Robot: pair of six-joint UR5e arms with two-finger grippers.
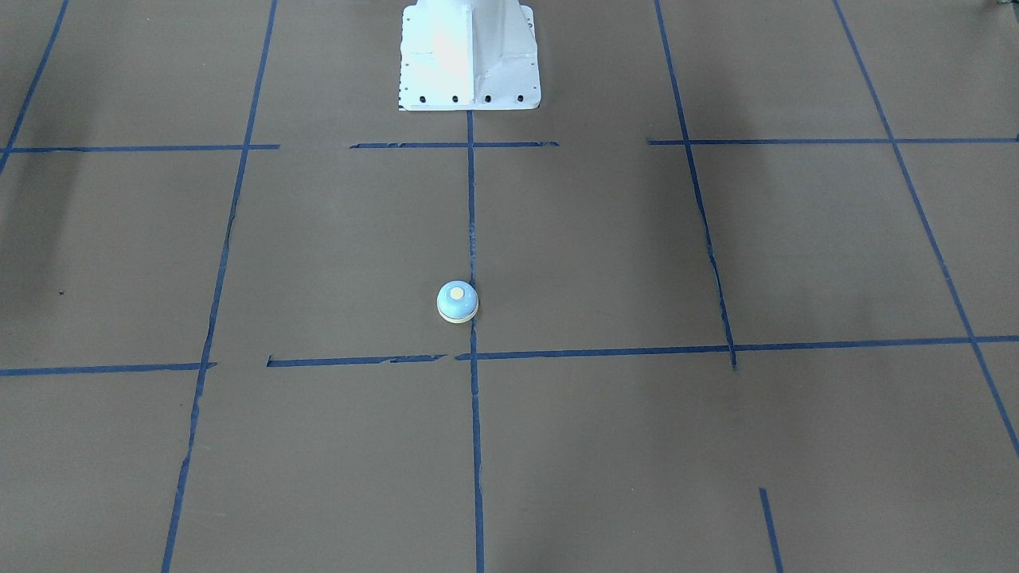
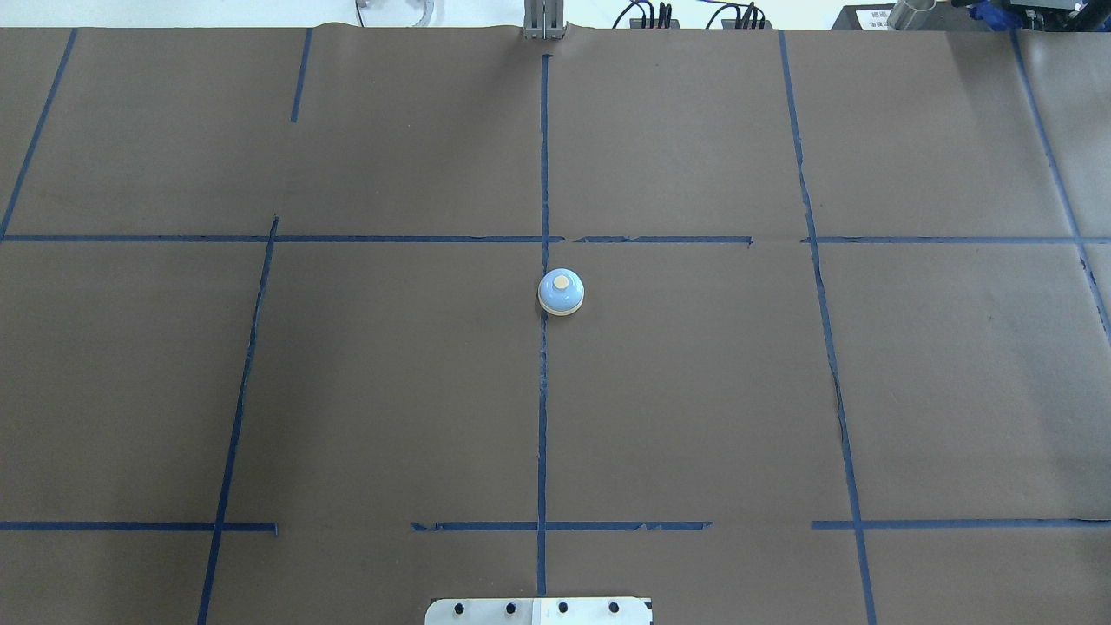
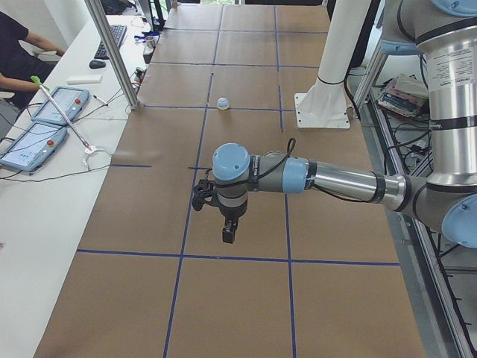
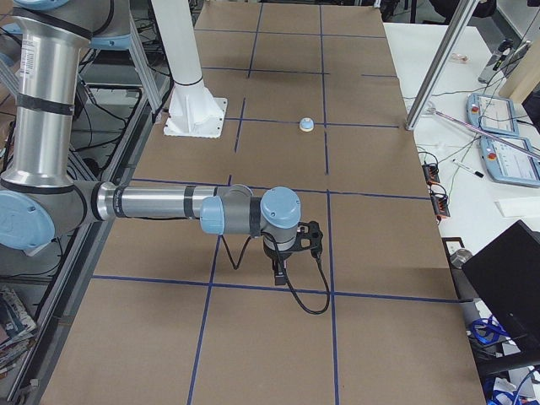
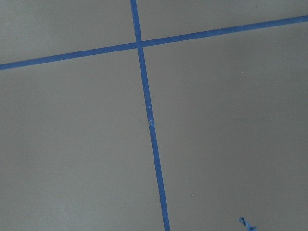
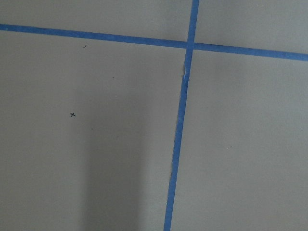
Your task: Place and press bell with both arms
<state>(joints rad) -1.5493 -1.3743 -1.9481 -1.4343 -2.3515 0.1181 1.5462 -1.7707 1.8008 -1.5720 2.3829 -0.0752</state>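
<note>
**A:** Bell (image 2: 561,292), where?

**B:** Upright on the table (image 2: 694,391), touching the centre tape line (image 2: 542,417), slightly toward the right arm's side.

**A:** Nearer arm?

**B:** Neither clearly. The left gripper (image 3: 228,236) and right gripper (image 4: 278,275) hang well apart from it at opposite ends.

**A:** Jaws?

**B:** Cannot tell, side views only.

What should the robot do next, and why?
Probably swing the right gripper toward the bell. The bell sits mid-table, just on the robot's right of the centre tape line, and both that gripper and the left gripper hang far from it.
</note>
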